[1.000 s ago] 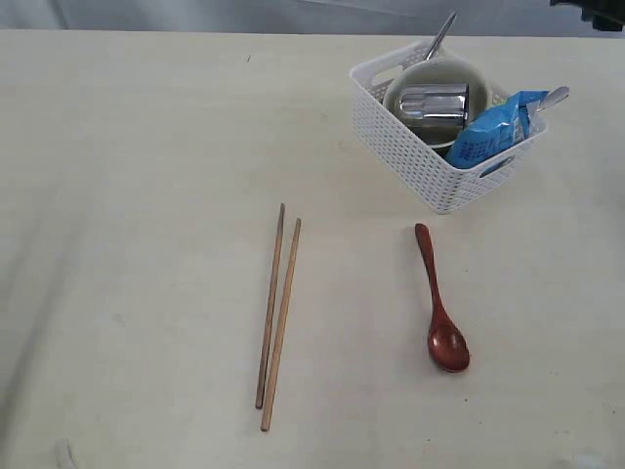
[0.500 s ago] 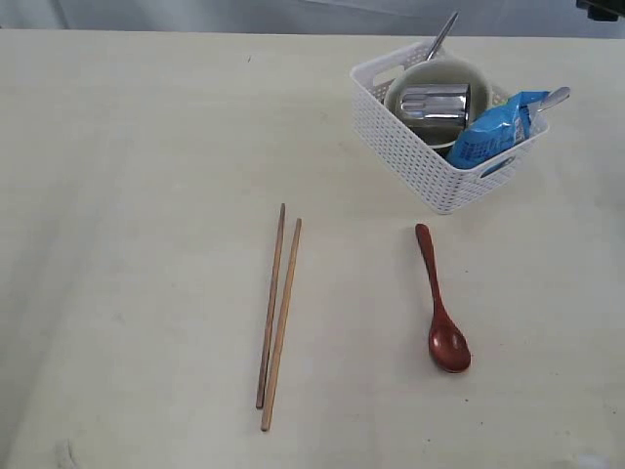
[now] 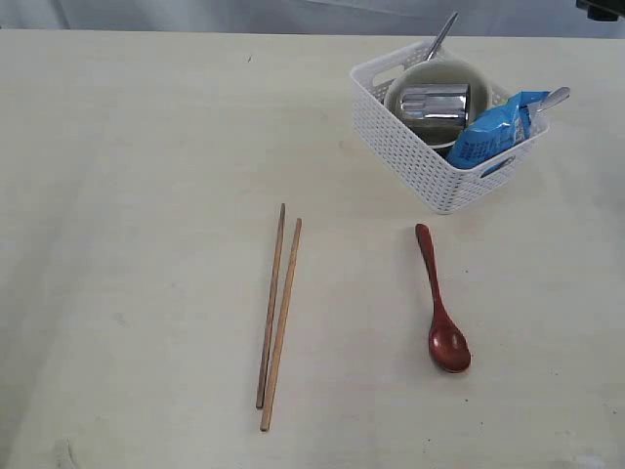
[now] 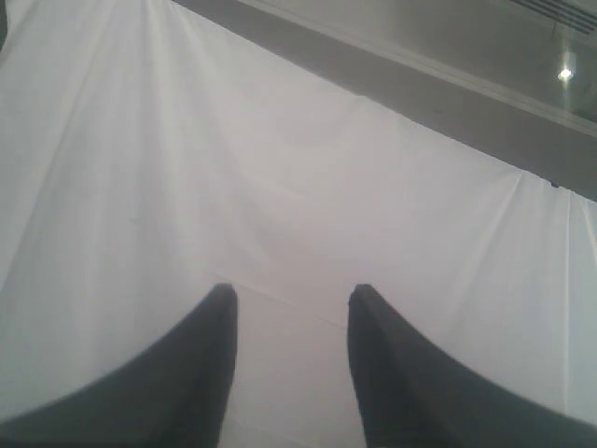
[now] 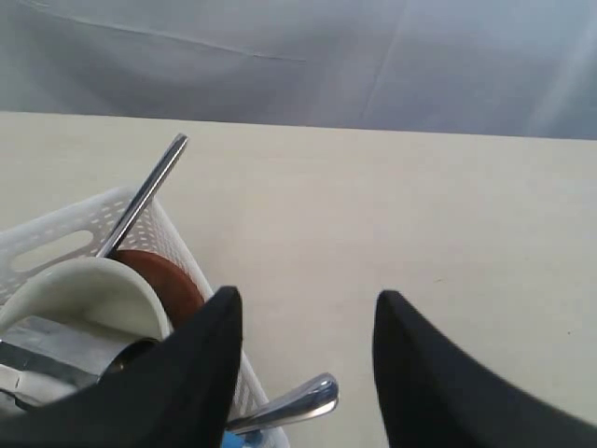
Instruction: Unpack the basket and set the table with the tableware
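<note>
The white basket [image 3: 420,156] stands at the back right of the table [image 3: 146,195]. In it lie a cream bowl [image 3: 469,70], a steel cup [image 3: 433,103] and two steel handles [image 3: 441,36], [image 3: 552,98]. Two chopsticks [image 3: 276,318] and a red-brown spoon [image 3: 439,303] lie on the table. In the right wrist view my right gripper [image 5: 308,299] hangs open above the basket's rim [image 5: 84,229], over one steel handle [image 5: 289,403], with the bowl [image 5: 84,289] and brown plate [image 5: 173,280] beside it. My left gripper [image 4: 291,294] is open, empty, facing white cloth.
A blue snack bag [image 3: 493,127] leans in the basket's right end. A dark part of the right arm [image 3: 605,8] shows at the top right corner of the exterior view. White cloth [image 4: 280,168] hangs behind the table.
The dark part of the right arm has drawn back a little toward the top right corner. Nothing on the table has moved.
</note>
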You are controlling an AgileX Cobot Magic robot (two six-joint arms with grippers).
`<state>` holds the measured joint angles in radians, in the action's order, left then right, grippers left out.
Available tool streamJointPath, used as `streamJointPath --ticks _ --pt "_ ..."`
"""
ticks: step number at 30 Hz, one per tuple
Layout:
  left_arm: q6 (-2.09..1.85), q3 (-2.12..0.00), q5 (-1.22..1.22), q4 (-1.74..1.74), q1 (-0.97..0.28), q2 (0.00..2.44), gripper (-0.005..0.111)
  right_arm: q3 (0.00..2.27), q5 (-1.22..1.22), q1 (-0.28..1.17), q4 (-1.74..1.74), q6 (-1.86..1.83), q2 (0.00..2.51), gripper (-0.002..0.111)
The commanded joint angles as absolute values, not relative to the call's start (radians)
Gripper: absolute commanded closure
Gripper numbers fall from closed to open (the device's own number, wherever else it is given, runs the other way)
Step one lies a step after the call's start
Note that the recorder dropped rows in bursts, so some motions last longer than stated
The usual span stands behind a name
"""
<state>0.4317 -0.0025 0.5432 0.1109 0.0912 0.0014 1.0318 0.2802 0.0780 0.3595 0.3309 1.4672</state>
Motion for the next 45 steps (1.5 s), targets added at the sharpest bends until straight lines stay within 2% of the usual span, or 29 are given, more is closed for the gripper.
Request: streamJointPath --ticks 1,3,7,9,11,22,25,30,37,39,41,45 --pt "0.512 0.000 0.544 0.137 0.083 0.000 0.068 1.029 0.266 0.072 0.364 0.327 1.465 0.064" --pt "0.549 0.000 0.549 0.181 0.083 0.000 0.063 1.029 0.266 0.072 0.364 0.327 1.465 0.064" --pt "0.586 0.000 0.541 0.278 0.083 0.000 0.035 1.029 0.266 0.072 0.364 0.327 1.465 0.064" --pt "0.589 0.000 0.521 0.288 0.083 0.000 0.025 1.029 0.266 0.072 0.364 0.327 1.465 0.064" --pt "0.589 0.000 0.475 0.284 0.083 0.000 0.020 1.029 0.266 0.072 0.364 0.327 1.465 0.064" --pt "0.641 0.000 0.463 0.261 0.083 0.000 0.019 1.029 0.266 0.072 0.364 0.327 1.465 0.064" --pt "0.815 -0.011 0.416 0.428 0.083 0.062 0.018 1.029 0.266 0.072 0.356 0.328 1.465 0.064" --pt "1.169 -0.163 0.438 0.857 0.083 0.327 0.025 1.029 0.266 0.072 0.340 0.328 1.465 0.064" --pt "1.756 -0.515 0.548 1.579 0.083 0.871 0.027 1.029 0.266 0.072 0.339 0.328 1.465 0.064" --pt "1.892 -0.615 0.577 1.744 0.080 1.013 0.033 1.029 0.266 0.072 0.339 0.328 1.465 0.064" --pt "1.889 -0.696 0.605 1.744 0.067 1.149 0.039 1.029 0.266 0.072 0.339 0.328 1.465 0.064" --pt "1.798 -0.827 0.574 1.744 -0.007 1.320 0.038 1.029 0.266 0.072 0.339 0.328 1.465 0.064"
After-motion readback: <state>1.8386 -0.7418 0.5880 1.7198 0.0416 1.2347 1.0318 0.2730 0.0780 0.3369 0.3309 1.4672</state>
